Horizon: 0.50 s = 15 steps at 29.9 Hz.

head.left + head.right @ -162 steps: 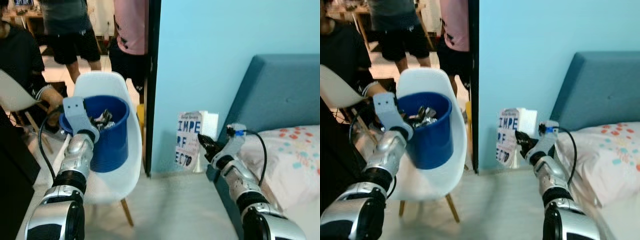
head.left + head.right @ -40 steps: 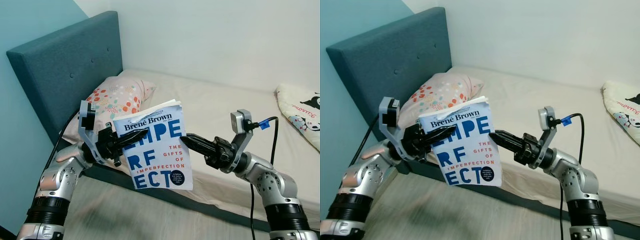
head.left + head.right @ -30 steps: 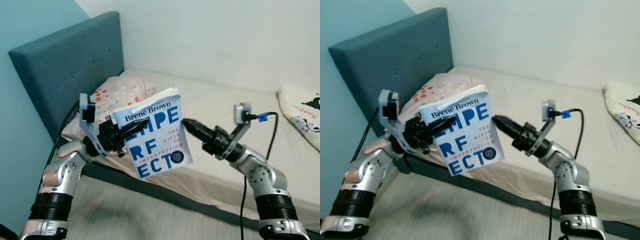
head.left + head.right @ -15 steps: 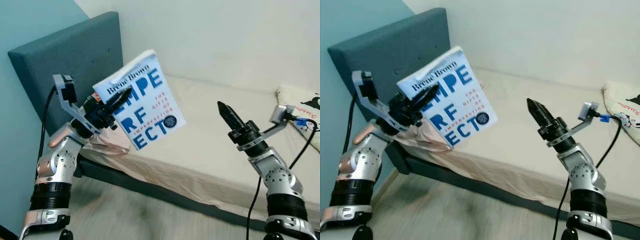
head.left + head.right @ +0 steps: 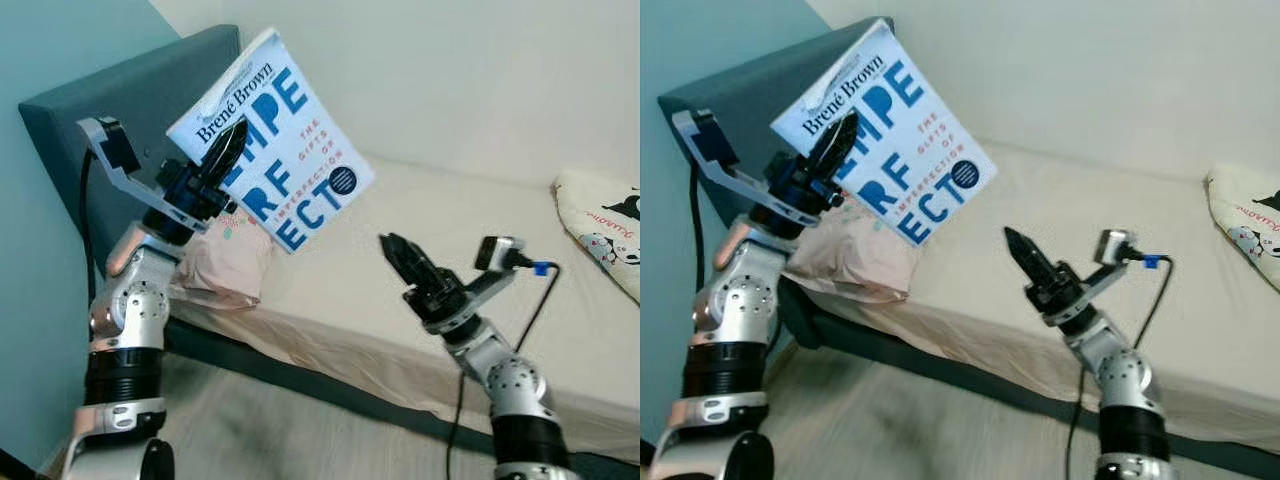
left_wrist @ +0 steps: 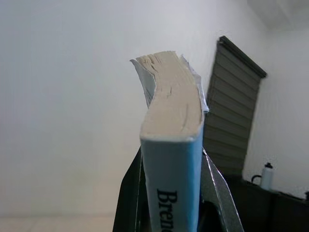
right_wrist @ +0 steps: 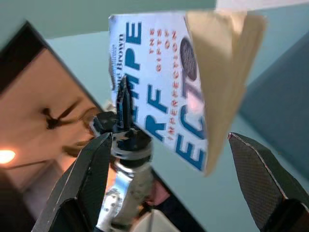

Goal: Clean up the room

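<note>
Above the pillow (image 5: 228, 268) at the left, the left pincer (image 5: 222, 150) grips the book (image 5: 280, 150) high. The right pincer (image 5: 398, 258) stands wide, empty. Next probably comes passing it to the right pincer.

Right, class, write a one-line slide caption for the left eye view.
Left gripper lifts a blue-and-white book above the bed; right gripper waits below, empty.
</note>
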Motion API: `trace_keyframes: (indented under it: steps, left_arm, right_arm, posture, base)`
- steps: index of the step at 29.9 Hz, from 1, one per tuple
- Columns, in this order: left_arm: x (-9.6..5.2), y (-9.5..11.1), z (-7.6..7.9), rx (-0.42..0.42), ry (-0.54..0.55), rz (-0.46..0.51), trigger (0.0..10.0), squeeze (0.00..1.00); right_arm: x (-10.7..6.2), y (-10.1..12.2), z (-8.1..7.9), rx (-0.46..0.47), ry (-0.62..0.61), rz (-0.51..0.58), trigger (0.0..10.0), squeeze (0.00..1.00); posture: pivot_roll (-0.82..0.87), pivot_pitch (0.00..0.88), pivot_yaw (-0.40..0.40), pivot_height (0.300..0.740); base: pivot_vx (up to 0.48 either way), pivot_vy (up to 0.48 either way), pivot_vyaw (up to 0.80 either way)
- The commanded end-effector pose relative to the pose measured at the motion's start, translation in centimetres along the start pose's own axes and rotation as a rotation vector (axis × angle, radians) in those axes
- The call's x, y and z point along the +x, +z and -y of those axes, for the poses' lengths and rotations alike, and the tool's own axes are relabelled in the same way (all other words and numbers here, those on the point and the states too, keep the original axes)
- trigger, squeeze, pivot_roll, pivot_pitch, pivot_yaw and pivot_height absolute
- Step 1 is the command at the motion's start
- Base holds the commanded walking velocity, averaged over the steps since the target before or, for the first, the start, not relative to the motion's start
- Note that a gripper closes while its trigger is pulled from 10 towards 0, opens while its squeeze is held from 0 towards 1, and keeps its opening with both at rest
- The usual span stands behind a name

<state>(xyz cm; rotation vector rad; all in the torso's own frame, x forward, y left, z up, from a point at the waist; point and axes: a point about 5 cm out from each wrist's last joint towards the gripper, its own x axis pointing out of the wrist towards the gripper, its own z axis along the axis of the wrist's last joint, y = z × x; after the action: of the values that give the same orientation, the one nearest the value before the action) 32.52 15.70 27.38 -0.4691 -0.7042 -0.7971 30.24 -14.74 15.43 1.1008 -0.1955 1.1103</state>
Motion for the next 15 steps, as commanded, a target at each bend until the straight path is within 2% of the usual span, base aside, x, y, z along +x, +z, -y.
trace_keyframes:
  steps: [1,2,3,4,5,7,8,9,13,14,15]
  left_arm:
    - [0.6,0.8,0.5,-0.005,-0.029,0.052,0.4,0.00]
    - [0.7,0.9,0.7,-0.007,-0.039,0.056,3.2,0.00]
    - [0.7,0.9,0.7,-0.007,-0.039,0.056,3.2,0.00]
    - [0.8,1.0,0.9,-0.011,-0.059,0.057,4.9,0.00]
    - [0.8,1.0,0.9,-0.011,-0.059,0.057,4.9,0.00]
    - [0.8,1.3,1.4,-0.025,-0.097,0.060,6.6,0.00]
    - [0.8,1.3,1.4,-0.025,-0.097,0.060,6.6,0.00]
    - [0.8,1.4,1.7,-0.040,-0.122,0.063,7.1,0.00]
    - [0.8,1.5,2.2,-0.055,-0.160,0.058,7.8,0.00]
    - [0.8,1.4,2.6,-0.067,-0.189,0.050,9.3,0.00]
    - [0.7,1.3,3.1,-0.093,-0.227,0.039,10.0,0.00]
  right_arm:
    - [0.3,0.2,-0.4,0.007,0.035,0.009,10.0,0.00]
    - [0.5,0.0,-0.5,0.020,0.047,0.011,10.0,0.00]
    - [0.5,0.0,-0.5,0.020,0.047,0.011,10.0,0.00]
    - [0.7,-0.1,-0.5,0.028,0.051,0.016,10.0,0.00]
    - [0.7,-0.1,-0.5,0.028,0.051,0.016,10.0,0.00]
    - [0.8,-0.1,-0.4,0.033,0.042,0.021,10.0,0.00]
    - [0.8,-0.1,-0.4,0.033,0.042,0.021,10.0,0.00]
    - [0.8,0.0,-0.3,0.028,0.038,0.026,10.0,0.00]
    - [0.8,0.2,-0.4,0.021,0.038,0.027,10.0,0.00]
    - [0.9,0.3,-0.4,0.016,0.041,0.027,10.0,0.00]
    - [1.0,0.6,-0.6,0.009,0.050,0.025,10.0,0.00]
  posture:
    - [-0.10,0.000,-0.039,0.740]
    - [-0.09,0.000,-0.038,0.740]
    - [-0.09,0.000,-0.038,0.740]
    - [-0.09,0.000,-0.037,0.740]
    - [-0.09,0.000,-0.037,0.740]
    - [-0.09,0.000,-0.035,0.740]
    - [-0.09,0.000,-0.035,0.740]
    - [-0.09,0.000,-0.032,0.740]
    - [-0.09,0.000,-0.031,0.740]
    - [-0.09,0.000,-0.029,0.740]
    - [-0.09,0.000,-0.029,0.740]
  base:
    - [0.000,0.000,0.00]
    - [0.000,0.000,0.00]
    - [0.000,0.000,0.00]
    - [0.000,0.000,0.00]
    - [0.000,0.000,0.00]
    - [0.000,0.000,0.00]
    - [0.000,0.000,0.00]
    - [0.000,0.000,0.00]
    - [0.000,0.000,0.00]
    - [0.000,0.000,0.00]
    - [0.000,0.000,0.00]
